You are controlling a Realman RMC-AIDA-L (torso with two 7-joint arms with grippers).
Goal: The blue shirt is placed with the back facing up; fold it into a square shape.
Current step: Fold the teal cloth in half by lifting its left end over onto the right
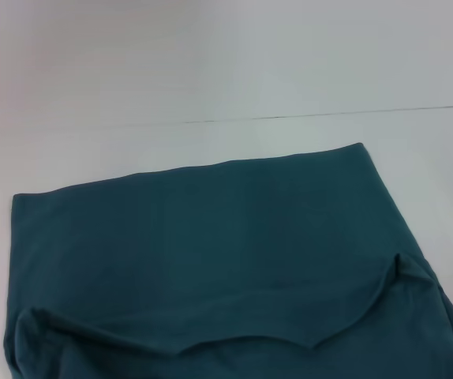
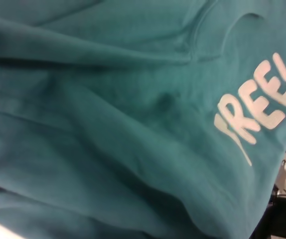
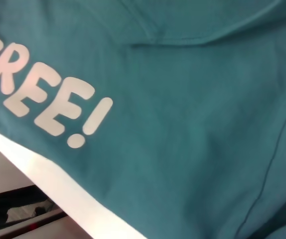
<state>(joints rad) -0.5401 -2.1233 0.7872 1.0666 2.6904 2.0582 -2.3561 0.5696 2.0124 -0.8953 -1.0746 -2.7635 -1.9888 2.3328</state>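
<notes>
Teal fabric fills both wrist views, so neither the left end effector nor the right end effector shows itself; I cannot tell whether either is open or closed. Outward, the blue shirt (image 1: pixel 226 245) lies spread on the white bench (image 1: pixel 211 71), its near edge folded over. Soft, light and limp, it should be pinched at corners or hem.

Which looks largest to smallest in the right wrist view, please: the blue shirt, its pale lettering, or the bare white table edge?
1. blue shirt, filling most of the view.
2-3. lettering and table edge: too alike to rank.
</notes>
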